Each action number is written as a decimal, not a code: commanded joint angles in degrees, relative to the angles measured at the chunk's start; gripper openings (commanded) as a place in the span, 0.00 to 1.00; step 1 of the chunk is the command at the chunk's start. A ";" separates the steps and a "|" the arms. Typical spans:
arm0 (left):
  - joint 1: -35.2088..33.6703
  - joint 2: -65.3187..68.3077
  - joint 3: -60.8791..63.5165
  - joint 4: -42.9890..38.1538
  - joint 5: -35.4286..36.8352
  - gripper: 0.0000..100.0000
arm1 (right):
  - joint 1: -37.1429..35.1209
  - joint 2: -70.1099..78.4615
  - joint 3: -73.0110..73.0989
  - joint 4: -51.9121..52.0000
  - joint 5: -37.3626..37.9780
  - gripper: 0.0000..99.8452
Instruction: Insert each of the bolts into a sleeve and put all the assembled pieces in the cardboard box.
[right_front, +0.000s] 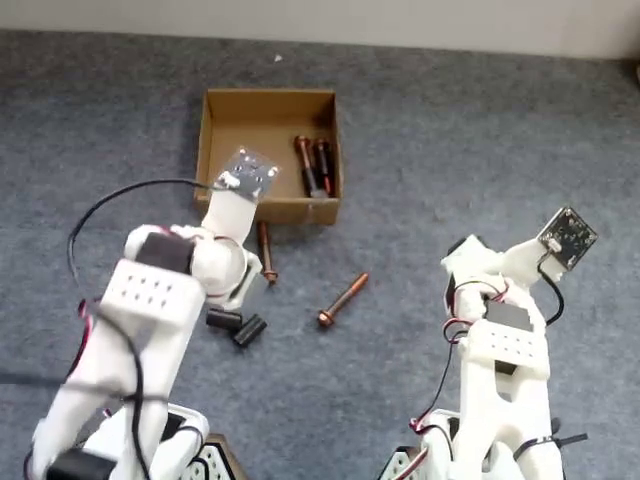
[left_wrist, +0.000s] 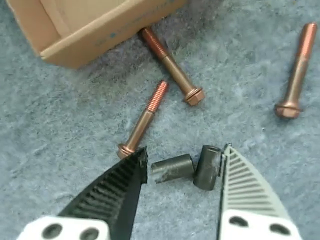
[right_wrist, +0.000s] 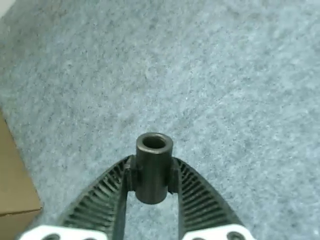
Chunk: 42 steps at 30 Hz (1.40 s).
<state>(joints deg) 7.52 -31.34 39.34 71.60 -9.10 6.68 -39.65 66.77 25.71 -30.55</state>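
From above, the cardboard box (right_front: 215, 150) holds assembled pieces (right_front: 312, 165), and stray bolts lie loose on the carpet (right_front: 480, 130). At the left wrist, the left gripper (left_wrist: 185, 149) gapes wide and empty, above two sleeves (left_wrist: 172, 168) just beside each other. Closing once lowered could pinch both or knock one away, and the nearest bolt (left_wrist: 142, 120) may crowd one jaw. At the right wrist, the right gripper (right_wrist: 152, 165) clamps a third sleeve (right_wrist: 154, 147); a slack grip may tilt it.

The gripper (right_wrist: 152, 172) clamps a dark sleeve (right_wrist: 154, 150) between both fingers, with its open bore facing the camera. Grey carpeted surface (right_wrist: 225, 75) lies beneath. A corner of the box (right_wrist: 15, 195) sits apart from the sleeve.
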 joint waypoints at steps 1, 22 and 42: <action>-1.01 9.63 -5.23 -1.58 -2.46 0.25 | 0.48 -1.80 -0.22 -1.36 -0.26 0.00; -1.71 35.65 -25.19 -11.96 -48.18 0.17 | -0.92 -1.71 0.66 -1.27 -0.18 0.00; 3.21 42.77 -22.11 -12.31 -64.00 0.20 | -0.92 -1.71 0.40 -1.27 -0.09 0.00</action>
<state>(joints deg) 6.99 12.09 16.31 60.44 -72.22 6.42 -39.65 67.91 25.71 -30.55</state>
